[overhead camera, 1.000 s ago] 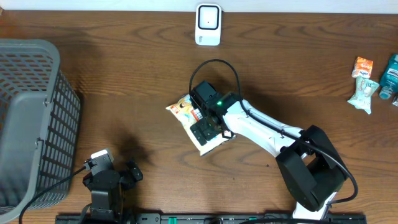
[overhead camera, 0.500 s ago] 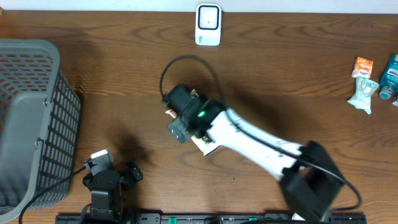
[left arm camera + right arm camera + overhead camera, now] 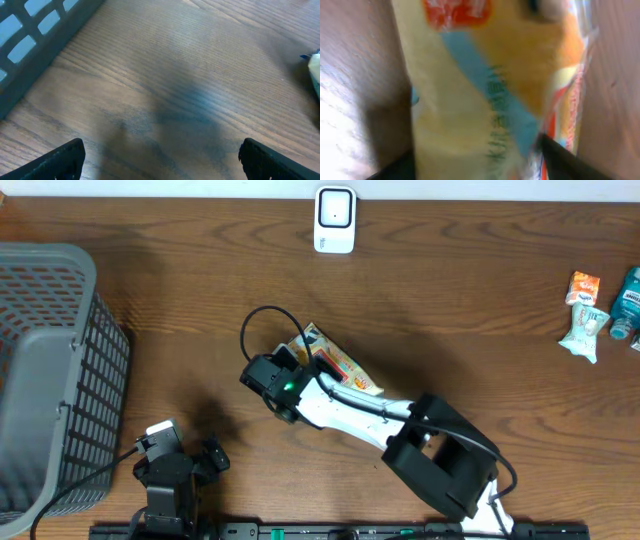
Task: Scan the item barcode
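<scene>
This looks like a mock shop checkout laid out on a wooden table (image 3: pixel 480 290). A white scanner (image 3: pixel 334 220) stands at top centre, a grey slatted basket (image 3: pixel 95 380) fills the left edge, and wrapped goods (image 3: pixel 583 315) lie at the upper right. A snack packet (image 3: pixel 335 365) lies mid-frame. The robot arm (image 3: pixel 440 455) based at the bottom edge suggests a lab test rig.

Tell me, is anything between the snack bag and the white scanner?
Nothing visible. The snack bag sits between the fingers of the right gripper; only bare table lies between it and the white scanner.

Scanner (image 3: pixel 334 220) behind packet (image 3: pixel 340 363), basket (image 3: pixel 105 380) at left
</scene>
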Robot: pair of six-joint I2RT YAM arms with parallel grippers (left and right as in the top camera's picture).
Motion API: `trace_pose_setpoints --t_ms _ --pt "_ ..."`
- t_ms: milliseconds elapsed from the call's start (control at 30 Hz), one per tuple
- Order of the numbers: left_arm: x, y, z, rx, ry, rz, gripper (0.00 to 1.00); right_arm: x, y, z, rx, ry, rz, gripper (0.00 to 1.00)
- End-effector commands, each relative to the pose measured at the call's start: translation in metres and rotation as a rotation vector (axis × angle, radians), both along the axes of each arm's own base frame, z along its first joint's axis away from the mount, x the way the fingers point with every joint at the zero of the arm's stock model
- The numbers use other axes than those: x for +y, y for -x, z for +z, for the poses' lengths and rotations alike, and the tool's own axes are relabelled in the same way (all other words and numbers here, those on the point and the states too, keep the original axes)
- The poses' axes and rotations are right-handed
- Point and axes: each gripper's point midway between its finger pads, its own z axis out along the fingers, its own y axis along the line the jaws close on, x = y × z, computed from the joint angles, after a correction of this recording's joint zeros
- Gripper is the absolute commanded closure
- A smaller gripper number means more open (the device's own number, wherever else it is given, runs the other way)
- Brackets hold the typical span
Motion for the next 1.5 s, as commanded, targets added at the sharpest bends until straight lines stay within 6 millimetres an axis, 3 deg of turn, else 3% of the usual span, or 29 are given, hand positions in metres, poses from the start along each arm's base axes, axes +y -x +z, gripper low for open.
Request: trace_pose_setpoints --t_ms 0,33,100,167,233,400,500,567,700,833,1000,1100,1467 --pt "0.003 0.011 -0.012 0.071 -0.029 -0.007 0.02 -0.027 0.034 -0.050 0.246 0.039 -0.070 0.70" --pt "0.003 0.011 -0.012 0.071 -0.029 -0.007 0.02 -0.031 0.037 -0.051 0.270 0.035 -0.096 0.82" --pt "0.003 0.011 -0.012 0.071 -0.029 -0.007 0.02 -0.035 0.037 -0.050 0.289 0.031 -0.117 0.94" --pt "0.003 0.011 -0.012 0.071 -0.029 -0.007 0.02 -0.028 0.038 -0.039 0.345 0.003 -0.103 0.99" --pt "0.003 0.011 -0.012 0.071 -0.029 -0.007 0.02 -0.008 0.042 -0.002 0.493 -0.119 -0.024 0.99" --pt "0.003 0.011 -0.012 0.071 -0.029 -0.007 0.02 0.021 0.055 0.083 0.740 -0.480 0.282 0.99" --pt "0.003 0.011 -0.012 0.071 -0.029 -0.007 0.02 0.031 0.071 0.135 0.898 -0.830 0.458 0.99" --pt "0.003 0.011 -0.012 0.071 -0.029 -0.007 0.02 0.027 0.070 0.156 0.948 -1.002 0.505 0.99" --pt "0.003 0.011 -0.012 0.071 -0.029 -0.007 0.02 0.011 0.063 0.167 0.968 -1.185 0.498 0.99" --pt "0.003 0.011 -0.012 0.071 -0.029 -0.007 0.02 0.009 0.067 0.171 1.017 -1.325 0.450 0.99" --pt "0.003 0.011 -0.012 0.071 -0.029 -0.007 0.02 0.012 0.074 0.202 1.167 -1.566 0.259 0.99" --pt "0.003 0.011 -0.012 0.071 -0.029 -0.007 0.02 0.008 0.077 0.208 1.270 -1.560 0.087 0.99" --pt "0.003 0.011 -0.012 0.071 -0.029 -0.007 0.02 -0.018 0.056 0.209 1.243 -1.582 -0.046 0.99"
